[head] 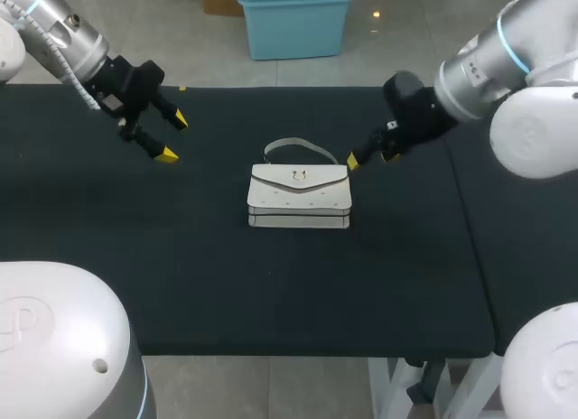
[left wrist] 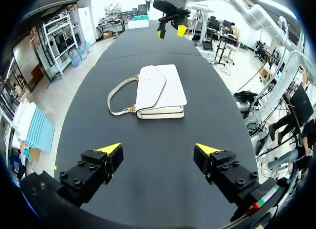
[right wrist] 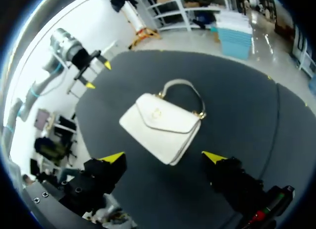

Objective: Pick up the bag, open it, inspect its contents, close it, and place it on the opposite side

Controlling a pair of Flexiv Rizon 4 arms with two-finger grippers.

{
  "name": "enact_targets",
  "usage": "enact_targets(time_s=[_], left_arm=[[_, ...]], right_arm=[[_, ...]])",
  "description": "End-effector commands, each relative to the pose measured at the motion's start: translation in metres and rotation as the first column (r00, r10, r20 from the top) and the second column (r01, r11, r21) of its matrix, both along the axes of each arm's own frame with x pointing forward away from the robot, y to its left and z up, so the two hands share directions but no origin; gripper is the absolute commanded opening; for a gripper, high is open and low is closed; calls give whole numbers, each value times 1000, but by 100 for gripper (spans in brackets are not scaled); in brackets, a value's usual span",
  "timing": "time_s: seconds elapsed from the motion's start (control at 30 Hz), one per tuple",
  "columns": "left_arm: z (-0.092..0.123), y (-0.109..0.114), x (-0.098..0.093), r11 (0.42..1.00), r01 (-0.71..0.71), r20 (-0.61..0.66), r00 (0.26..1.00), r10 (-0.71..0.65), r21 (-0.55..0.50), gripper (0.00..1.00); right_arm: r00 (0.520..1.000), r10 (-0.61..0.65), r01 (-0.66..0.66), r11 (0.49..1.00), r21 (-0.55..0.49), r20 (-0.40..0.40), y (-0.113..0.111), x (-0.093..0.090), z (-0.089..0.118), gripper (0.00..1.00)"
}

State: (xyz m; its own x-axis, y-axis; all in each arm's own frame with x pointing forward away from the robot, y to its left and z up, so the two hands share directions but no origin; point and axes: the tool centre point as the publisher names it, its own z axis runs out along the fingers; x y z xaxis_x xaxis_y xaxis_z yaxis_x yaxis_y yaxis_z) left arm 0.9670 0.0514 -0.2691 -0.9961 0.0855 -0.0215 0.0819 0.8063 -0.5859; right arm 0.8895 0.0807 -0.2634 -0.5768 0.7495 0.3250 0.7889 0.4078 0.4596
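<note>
A small white handbag (head: 299, 196) lies flat in the middle of the black table, flap shut, its grey handle (head: 298, 147) lying toward the far edge. The bag (left wrist: 159, 91) also lies ahead of the left gripper's fingers, and the same bag (right wrist: 162, 126) sits just ahead of the right gripper's. My left gripper (head: 174, 137) hovers open at the far left, well away from the bag. My right gripper (head: 369, 158) is open just right of the handle, holding nothing. In the wrist views the left gripper (left wrist: 158, 149) and the right gripper (right wrist: 163, 156) both stand wide apart, empty.
The black table (head: 226, 293) spreads wide around the bag, with a seam (head: 462, 202) to a second black panel on the right. Nothing else lies on it.
</note>
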Motion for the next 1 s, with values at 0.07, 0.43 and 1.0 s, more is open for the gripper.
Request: enact_targets(time_s=[0.07, 0.43, 1.0], left_arm=[[-1, 0, 0, 1000, 1, 1, 1000, -1, -3, 100], [-1, 0, 0, 1000, 1, 1, 1000, -1, -3, 100], [28, -15, -3, 991, 132, 358, 924, -134, 29, 100]], right_arm=[[979, 23, 29, 969, -247, 205, 12, -17, 7, 100], [884, 174, 15, 917, -399, 435, 26, -48, 4, 100], [841, 176, 89, 887, -454, 511, 30, -55, 1, 100]])
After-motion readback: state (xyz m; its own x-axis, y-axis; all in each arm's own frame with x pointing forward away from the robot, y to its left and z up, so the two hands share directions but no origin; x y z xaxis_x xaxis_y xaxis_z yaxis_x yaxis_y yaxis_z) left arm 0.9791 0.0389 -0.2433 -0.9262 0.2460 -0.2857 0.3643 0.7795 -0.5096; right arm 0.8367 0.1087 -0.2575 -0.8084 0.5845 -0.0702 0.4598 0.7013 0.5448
